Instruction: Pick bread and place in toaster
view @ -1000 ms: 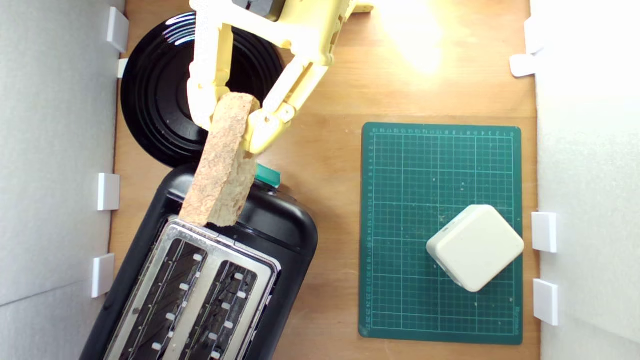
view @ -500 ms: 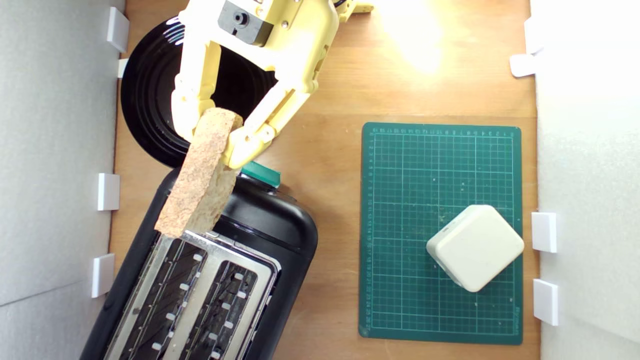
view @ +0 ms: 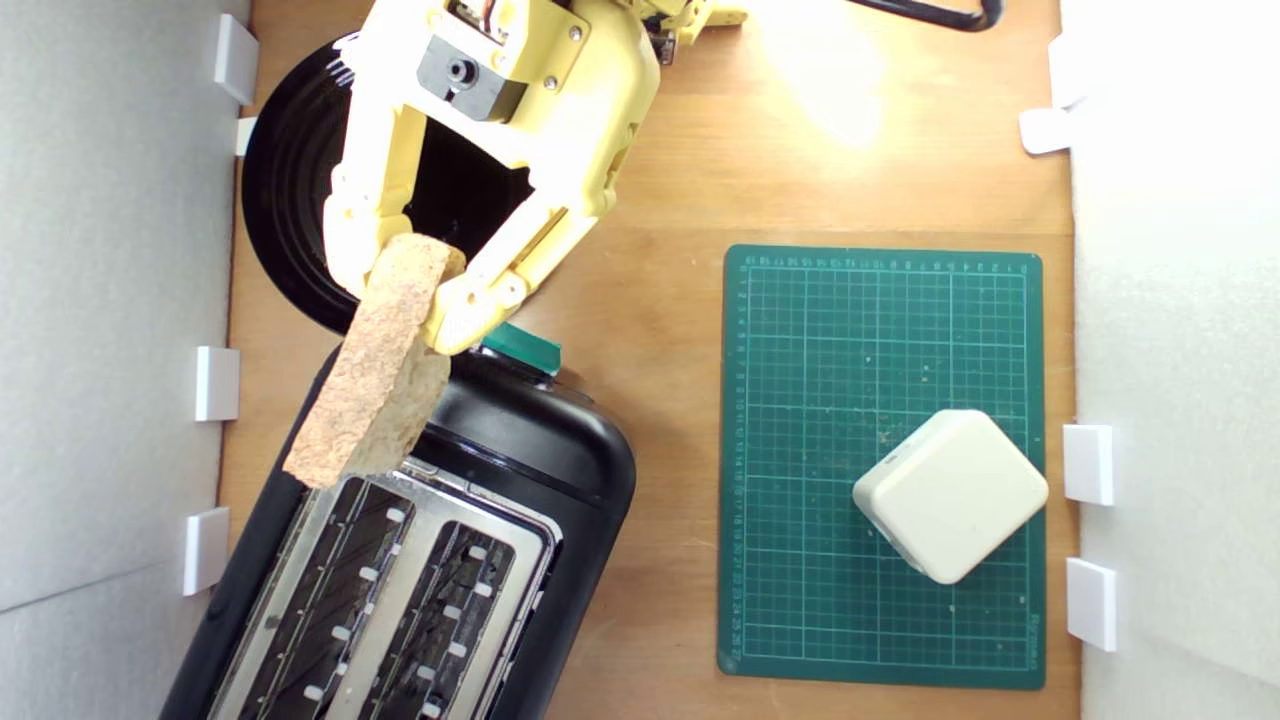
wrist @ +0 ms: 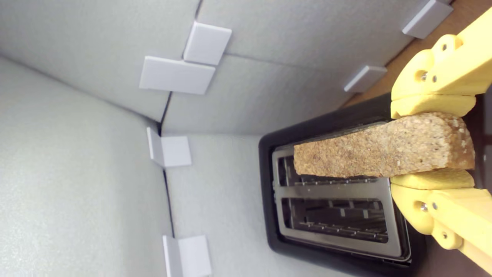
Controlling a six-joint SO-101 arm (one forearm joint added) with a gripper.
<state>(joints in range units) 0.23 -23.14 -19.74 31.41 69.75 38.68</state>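
My yellow gripper (view: 400, 290) is shut on one end of the bread (view: 375, 370), a brown floury-crusted slice held edge-up in the air. In the exterior view the slice's free end hangs over the toaster's (view: 520, 450) corner nearest that view's left, overlapping the near corner of the silver slotted top. The teal lever (view: 522, 347) shows beside the gripper. In the wrist view the bread (wrist: 376, 148) spans between the two fingers (wrist: 430, 105) of the gripper (wrist: 432, 142) and overlaps the edge of one slot of the toaster (wrist: 334, 192); both slots look empty.
A round black plate (view: 290, 200) lies under the arm at the back. A green cutting mat (view: 800, 450) carries a cream-white rounded block (view: 950, 495) on the exterior view's right. Grey foam walls (view: 110, 300) with white clips stand close beside the toaster.
The gripper has carried the bread toward the exterior view's left and a little lower in that view, from over the toaster's lever end to its left corner. The toaster and block have stayed put.
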